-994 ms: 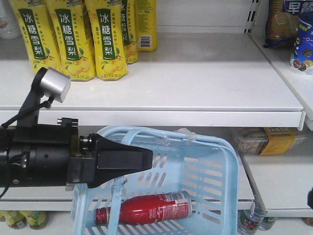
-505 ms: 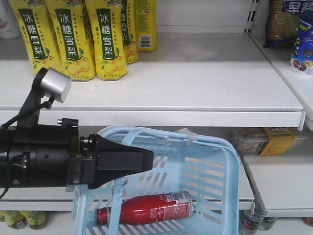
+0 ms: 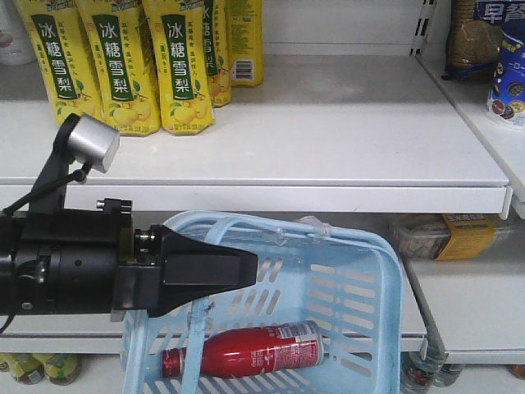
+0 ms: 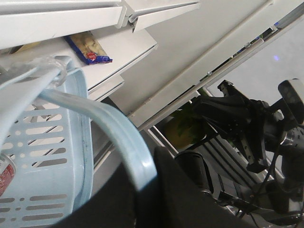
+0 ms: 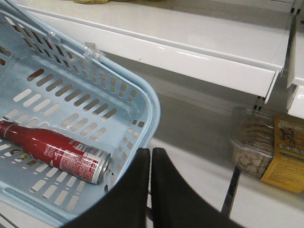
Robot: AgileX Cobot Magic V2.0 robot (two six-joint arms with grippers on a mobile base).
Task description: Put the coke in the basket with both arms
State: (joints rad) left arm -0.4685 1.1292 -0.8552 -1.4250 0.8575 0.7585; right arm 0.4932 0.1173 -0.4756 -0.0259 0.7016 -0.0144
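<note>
1. Below my left gripper, the light blue basket holds the coke lying on its side on the slotted floor.
2. My left gripper is clamped on the basket's hoop handle.
3. My right gripper is pressed together, empty, just beside the basket's rim.
4. White shelves rise behind, carrying yellow bottles.

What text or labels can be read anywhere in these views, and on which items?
"冰糖雪梨": green labels of the yellow bottles on the upper shelf.
"早餐": blue packet at top right, cut off by the frame.
Coke wrap, lying in the basket: white print, too small to read.
Yellow snack-box label: characters blurred.
</note>
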